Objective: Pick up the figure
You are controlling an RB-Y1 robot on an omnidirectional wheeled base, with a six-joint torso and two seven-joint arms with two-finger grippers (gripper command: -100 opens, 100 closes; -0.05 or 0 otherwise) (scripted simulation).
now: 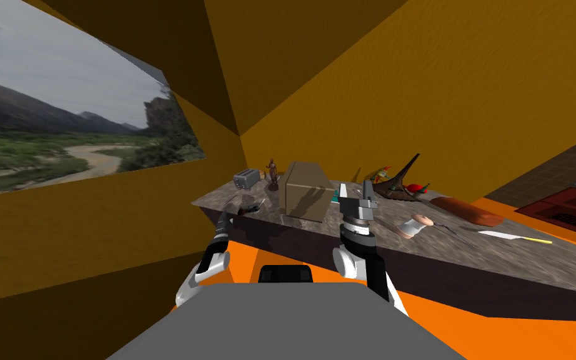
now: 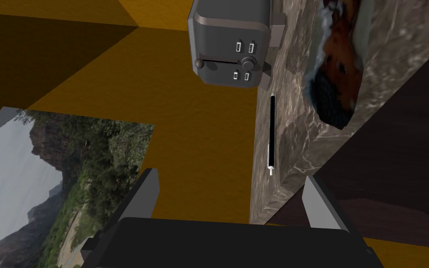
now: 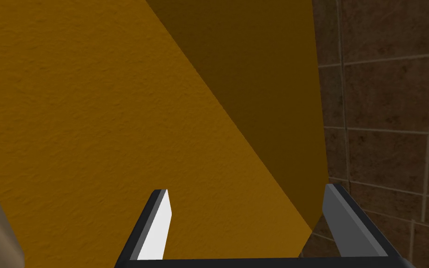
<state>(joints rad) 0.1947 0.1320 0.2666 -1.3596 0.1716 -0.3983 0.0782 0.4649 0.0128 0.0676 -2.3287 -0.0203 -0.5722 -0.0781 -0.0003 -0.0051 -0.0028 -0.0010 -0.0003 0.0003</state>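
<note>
The figure point(image 1: 272, 170) is a small brown statuette standing upright at the far side of the mottled stone counter point(image 1: 368, 240), between a grey toaster point(image 1: 247, 179) and a cardboard box point(image 1: 306, 189). My left gripper point(image 1: 223, 219) hovers at the counter's near left corner, well short of the figure. In the left wrist view my left gripper point(image 2: 232, 200) is open, pointing along the counter edge toward the toaster point(image 2: 232, 42). My right gripper point(image 1: 357, 190) is raised over the counter just right of the box, and my right gripper point(image 3: 246, 214) is open and holds nothing.
A black pen point(image 2: 271, 135) and a brown, dark-ended lump point(image 2: 337, 74) lie near the counter's left corner. Right of the box are a dark horn-shaped ornament point(image 1: 402, 178), a thread spool point(image 1: 413, 226), a brown loaf point(image 1: 468, 211) and a knife point(image 1: 511, 236). Ochre walls stand close behind.
</note>
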